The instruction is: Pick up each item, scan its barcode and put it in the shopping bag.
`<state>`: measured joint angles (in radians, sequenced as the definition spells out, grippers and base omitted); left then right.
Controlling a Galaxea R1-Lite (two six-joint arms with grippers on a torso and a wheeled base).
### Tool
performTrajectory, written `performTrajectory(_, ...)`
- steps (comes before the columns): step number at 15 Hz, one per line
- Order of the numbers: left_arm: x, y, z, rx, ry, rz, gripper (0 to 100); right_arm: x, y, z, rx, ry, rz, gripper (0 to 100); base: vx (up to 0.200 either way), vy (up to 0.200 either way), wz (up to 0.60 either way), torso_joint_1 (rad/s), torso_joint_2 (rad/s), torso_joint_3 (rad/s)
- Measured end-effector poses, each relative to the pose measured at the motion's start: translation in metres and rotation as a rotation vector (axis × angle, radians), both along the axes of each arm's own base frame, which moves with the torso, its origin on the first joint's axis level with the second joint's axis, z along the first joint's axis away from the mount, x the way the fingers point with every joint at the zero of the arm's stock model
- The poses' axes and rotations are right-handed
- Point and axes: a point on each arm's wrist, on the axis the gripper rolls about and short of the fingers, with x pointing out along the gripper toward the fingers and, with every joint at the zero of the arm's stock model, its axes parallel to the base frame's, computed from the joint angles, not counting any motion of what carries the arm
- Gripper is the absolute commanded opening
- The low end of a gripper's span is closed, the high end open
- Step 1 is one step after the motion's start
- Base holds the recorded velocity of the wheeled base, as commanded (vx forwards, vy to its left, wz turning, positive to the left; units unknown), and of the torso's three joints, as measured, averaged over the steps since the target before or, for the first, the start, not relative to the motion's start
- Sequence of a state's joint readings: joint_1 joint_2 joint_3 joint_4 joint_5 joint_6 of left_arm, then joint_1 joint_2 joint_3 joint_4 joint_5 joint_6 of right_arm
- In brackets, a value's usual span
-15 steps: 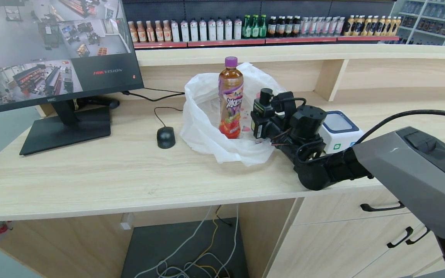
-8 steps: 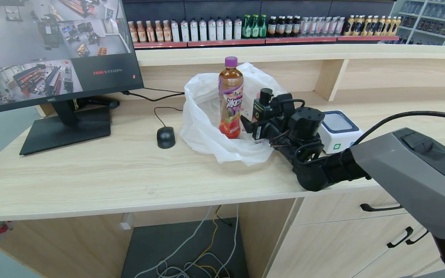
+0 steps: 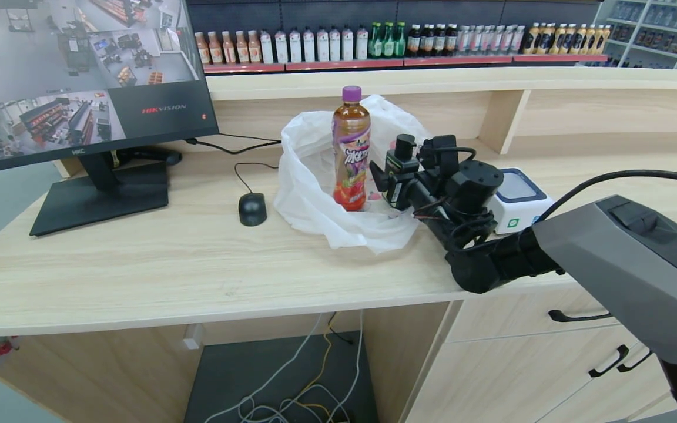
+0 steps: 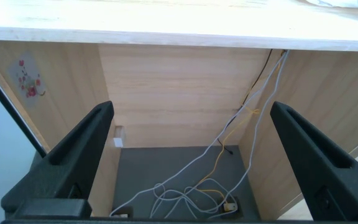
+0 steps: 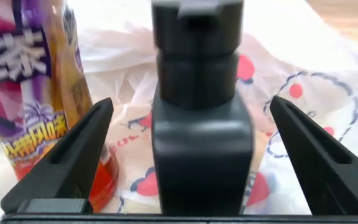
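so over on the robot's left side, the left gripper (image 4: 191,109) is held in front of the counter (image 3: 168,258), above the level of its top. its fingers (image 4: 73,162) are spread wide with nothing between them, just the cubby underneath and a tangle of cables (image 4: 210,180) on the floor behind. up on the counter the far left has a monitor (image 3: 68,76) on a black stand, then a little black mouse (image 3: 252,208), then the white shopping bag (image 3: 309,194) slumped open about mid-counter. the tea bottle (image 3: 351,153) with the purple cap is standing upright inside the bag, neck poking well above the rim. just to the right of it is the right gripper (image 3: 381,183), hovering over the bag's right edge and aimed just right of the bottle. from its wrist cam the fingers (image 5: 67,162) are wide apart and not on the bottle. there's a black blocky thing (image 5: 197,124) between them with a gap on each side, honestly can't tell what it is. right of the arm sits the white square scanner (image 3: 515,194), and the back wall has a shelf of drinks (image 3: 397,41).
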<state>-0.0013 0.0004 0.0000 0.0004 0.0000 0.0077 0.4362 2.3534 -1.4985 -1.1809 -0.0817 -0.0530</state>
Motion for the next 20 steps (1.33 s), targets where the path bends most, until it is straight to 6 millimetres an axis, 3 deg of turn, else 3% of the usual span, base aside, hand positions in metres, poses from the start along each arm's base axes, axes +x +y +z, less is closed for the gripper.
performTrajectory(6, 0.0, 0.0, 0.0, 0.0, 0.0, 0.0, 100, -0.019, -0.003, 0.031, 0.094, -0.042, -0.024, 100, 0.0, 0.0, 0.0, 0.0, 0.0, 0.0)
performTrajectory(10, 0.0, 0.0, 0.0, 0.0, 0.0, 0.001, 100, -0.042, -0.015, 0.053, 0.13, -0.055, -0.06, 100, 0.0, 0.0, 0.0, 0.0, 0.0, 0.0)
performTrajectory(12, 0.0, 0.0, 0.0, 0.0, 0.0, 0.001, 100, -0.063, -0.026, 0.053, 0.142, -0.023, -0.084, 100, 0.0, 0.0, 0.0, 0.0, 0.0, 0.0)
performTrajectory(15, 0.0, 0.0, 0.0, 0.0, 0.0, 0.001, 100, -0.111, -0.054, 0.052, 0.147, 0.028, -0.106, 100, 0.0, 0.0, 0.0, 0.0, 0.0, 0.0)
performTrajectory(20, 0.0, 0.0, 0.0, 0.0, 0.0, 0.0, 100, -0.208, -0.12, 0.033, 0.162, 0.129, -0.16, 100, 0.0, 0.0, 0.0, 0.0, 0.0, 0.0)
